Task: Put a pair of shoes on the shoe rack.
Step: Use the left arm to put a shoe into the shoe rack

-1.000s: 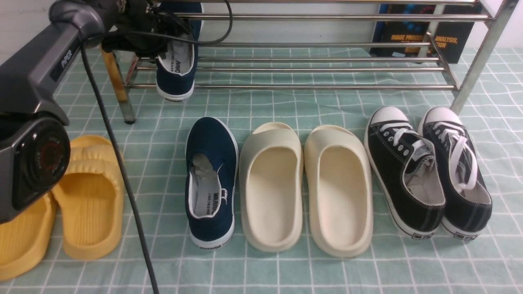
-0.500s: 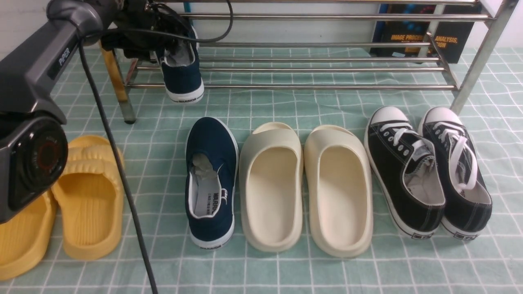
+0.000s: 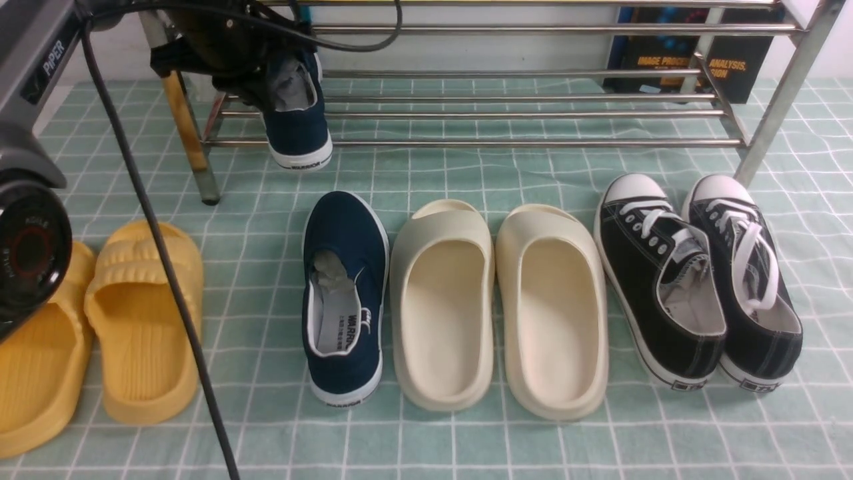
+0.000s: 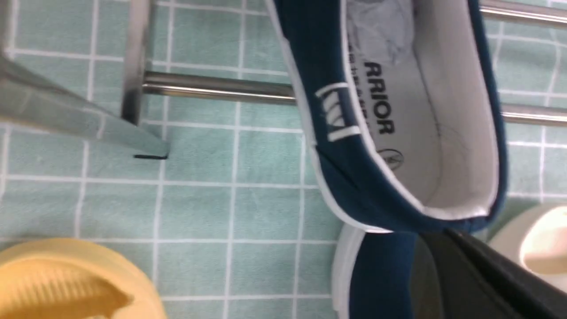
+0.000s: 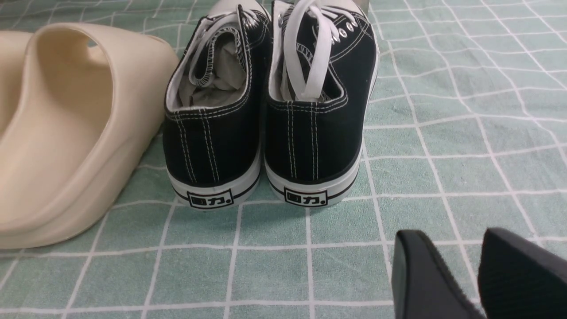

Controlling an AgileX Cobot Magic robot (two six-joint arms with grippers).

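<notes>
One navy slip-on shoe [image 3: 296, 127] lies on the lower tubes of the silver shoe rack [image 3: 533, 141] near its left end, heel overhanging the front tube. In the left wrist view, that shoe [image 4: 398, 133] shows its white lining and lettering. My left gripper [image 3: 256, 83] hovers just behind and left of its opening, shut, with a dark finger [image 4: 478, 274] by the heel and nothing seen in the jaws. The other navy shoe [image 3: 344, 293] stands on the checked cloth below. My right gripper [image 5: 460, 266] is open and empty, low over the cloth in front and to the right of the black sneakers.
A pair of cream slides [image 3: 496, 307] sits right of the floor navy shoe, then a pair of black lace-up sneakers [image 3: 700, 280]. Yellow slides [image 3: 143, 320] lie at the front left. The left arm's cable [image 3: 166, 267] hangs across them. A dark book [image 3: 693, 53] leans behind the rack.
The navy shoe went from tilted in the left gripper to lying flat on the rack's lower tubes. The left gripper let it go, shut again, and the arm drew back to the left.
</notes>
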